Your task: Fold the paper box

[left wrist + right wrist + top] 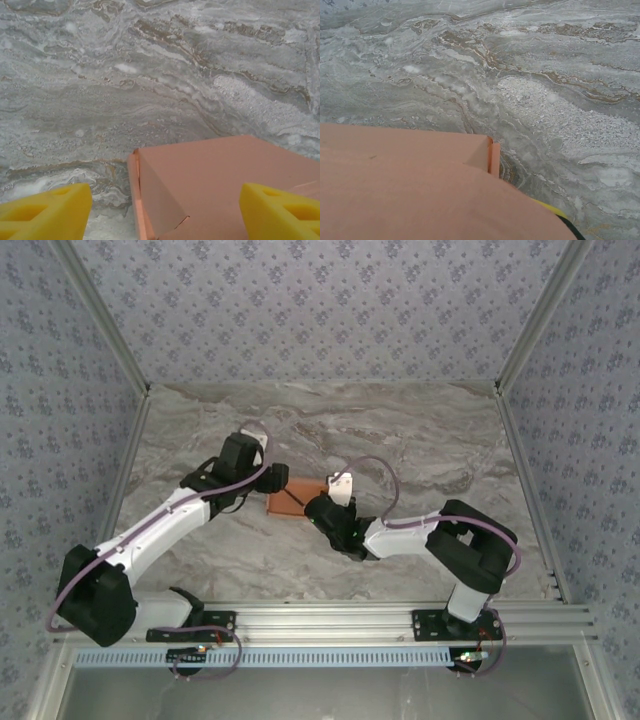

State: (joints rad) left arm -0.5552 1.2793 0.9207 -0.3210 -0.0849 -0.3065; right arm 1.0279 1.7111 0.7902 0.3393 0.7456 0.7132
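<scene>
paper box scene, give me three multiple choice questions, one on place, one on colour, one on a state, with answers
1. Where is the paper box?
A: by the far wall.
B: mid-table, between left gripper and right gripper.
C: at the arms' bases.
2. Colour of the left gripper's fingers?
A: blue.
B: white.
C: yellow.
3. The left gripper's jaws stand:
A: open.
B: shut.
C: clamped on a cable.
Answers: B, the top view shows it between them; C, the left wrist view shows yellow; A, the fingers stand apart.
</scene>
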